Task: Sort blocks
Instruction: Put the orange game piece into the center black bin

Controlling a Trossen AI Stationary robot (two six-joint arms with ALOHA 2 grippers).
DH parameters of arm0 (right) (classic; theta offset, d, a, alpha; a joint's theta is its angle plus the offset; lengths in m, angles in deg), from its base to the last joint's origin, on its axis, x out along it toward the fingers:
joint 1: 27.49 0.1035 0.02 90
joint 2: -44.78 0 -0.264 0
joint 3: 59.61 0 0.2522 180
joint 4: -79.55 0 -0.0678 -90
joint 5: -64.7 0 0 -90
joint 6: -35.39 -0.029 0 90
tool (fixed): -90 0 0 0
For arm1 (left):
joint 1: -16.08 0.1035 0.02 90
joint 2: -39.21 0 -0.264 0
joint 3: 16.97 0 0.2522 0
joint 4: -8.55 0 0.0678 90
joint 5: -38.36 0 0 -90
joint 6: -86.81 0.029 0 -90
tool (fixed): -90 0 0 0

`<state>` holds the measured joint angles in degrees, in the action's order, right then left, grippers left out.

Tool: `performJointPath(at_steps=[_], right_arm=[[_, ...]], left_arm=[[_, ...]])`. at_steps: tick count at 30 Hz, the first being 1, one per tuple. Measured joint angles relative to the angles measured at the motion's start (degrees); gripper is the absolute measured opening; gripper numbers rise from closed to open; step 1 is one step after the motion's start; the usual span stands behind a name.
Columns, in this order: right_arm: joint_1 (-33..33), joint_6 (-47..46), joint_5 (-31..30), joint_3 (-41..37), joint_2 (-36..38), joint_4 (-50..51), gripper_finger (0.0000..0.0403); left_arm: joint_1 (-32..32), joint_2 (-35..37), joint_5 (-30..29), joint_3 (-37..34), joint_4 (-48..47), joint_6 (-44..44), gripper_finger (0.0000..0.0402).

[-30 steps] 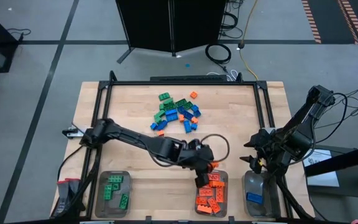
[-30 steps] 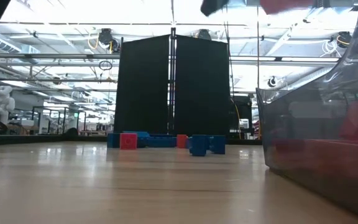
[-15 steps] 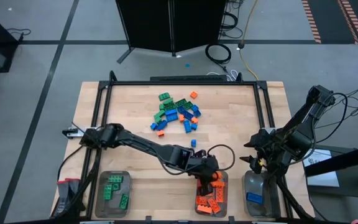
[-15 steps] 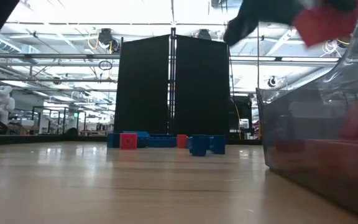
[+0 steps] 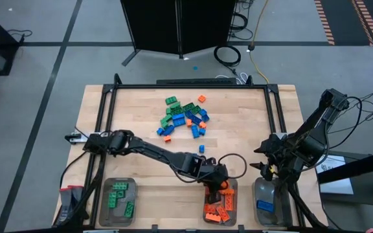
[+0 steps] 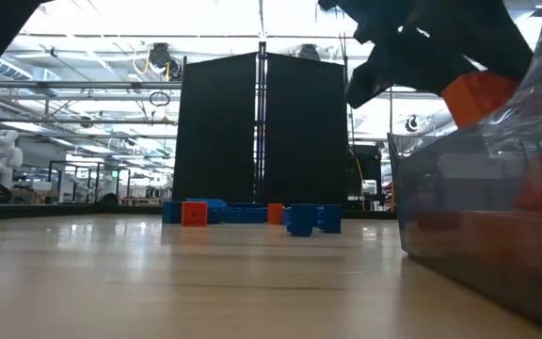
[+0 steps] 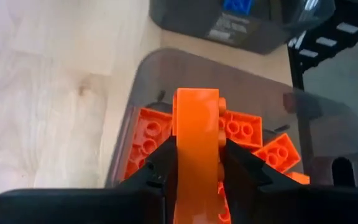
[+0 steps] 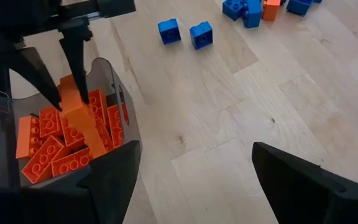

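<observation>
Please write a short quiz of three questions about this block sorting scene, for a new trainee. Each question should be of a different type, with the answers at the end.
1. True or false: the left gripper holds a blue block.
2. Which tray is the left gripper above?
A. the one with green blocks
B. the one with orange blocks
C. the one with a blue block
3. Fill in: the right gripper waits near the tray that holds a ____ block.

Key: 1. False; its fingers hold an orange block. 2. B. 3. blue.
</observation>
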<state>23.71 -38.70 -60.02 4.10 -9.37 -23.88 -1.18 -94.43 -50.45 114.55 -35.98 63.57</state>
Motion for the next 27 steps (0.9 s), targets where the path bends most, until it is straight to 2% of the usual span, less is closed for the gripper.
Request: performJointPath(at_steps=[5,23,27], right_arm=[[0.0,0.0,0.0,0.0,0.0,0.0,0.0304],[0.0,0.0,0.0,0.0,0.0,0.0,0.0304],[0.0,0.0,0.0,0.0,0.0,0.0,0.0304]], left_arm=[[0.0,0.0,-0.1,0.0,-0.3,0.0,0.0112],[0.0,0.0,1.3,0.0,-0.1,1.6,0.0118],[0.0,0.0,1.8,0.0,-0.1,1.6,0.0138]])
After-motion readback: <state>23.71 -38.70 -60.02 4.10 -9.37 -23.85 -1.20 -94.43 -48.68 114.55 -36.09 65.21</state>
